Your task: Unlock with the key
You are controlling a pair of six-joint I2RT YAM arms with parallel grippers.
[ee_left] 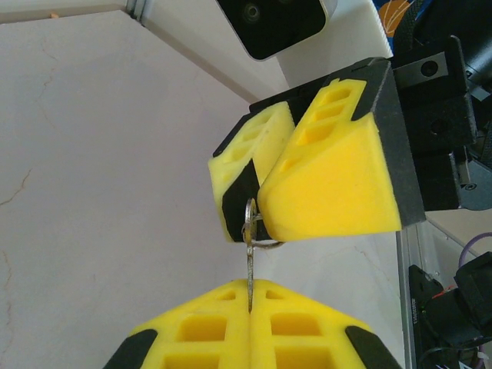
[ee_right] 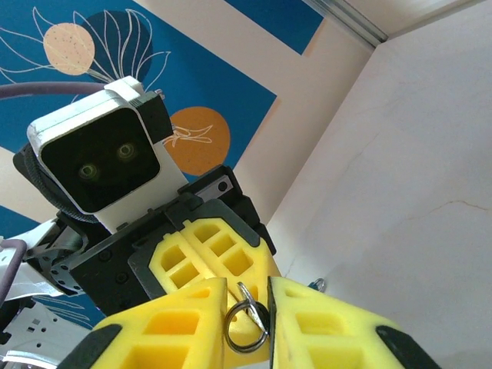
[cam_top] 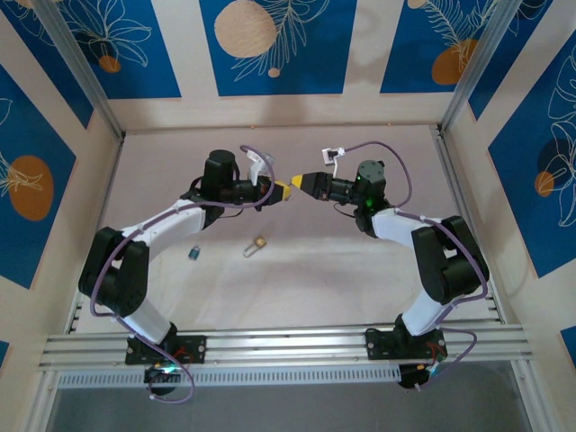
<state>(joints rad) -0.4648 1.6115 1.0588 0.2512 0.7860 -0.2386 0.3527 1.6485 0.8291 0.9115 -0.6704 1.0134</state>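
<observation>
The key (ee_left: 250,269) hangs in mid-air between my two grippers, which meet tip to tip above the table. It shows a thin silvery blade, seen edge-on. My left gripper (ee_left: 250,288) is shut on the lower end of the blade. The key's ring (ee_right: 246,327) sits in the narrow gap of my right gripper (ee_right: 247,288), touching both yellow fingers. The key's head is in plain view. In the top view the left gripper (cam_top: 285,189) and right gripper (cam_top: 298,184) touch noses. The small brass padlock (cam_top: 258,245) lies on the table below them, nearer the arm bases.
A small blue item (cam_top: 193,253) with a silvery loop lies on the table left of the padlock; it also shows as the blue item (ee_right: 317,284) past my right finger. Side walls and aluminium rails (cam_top: 270,346) bound the table.
</observation>
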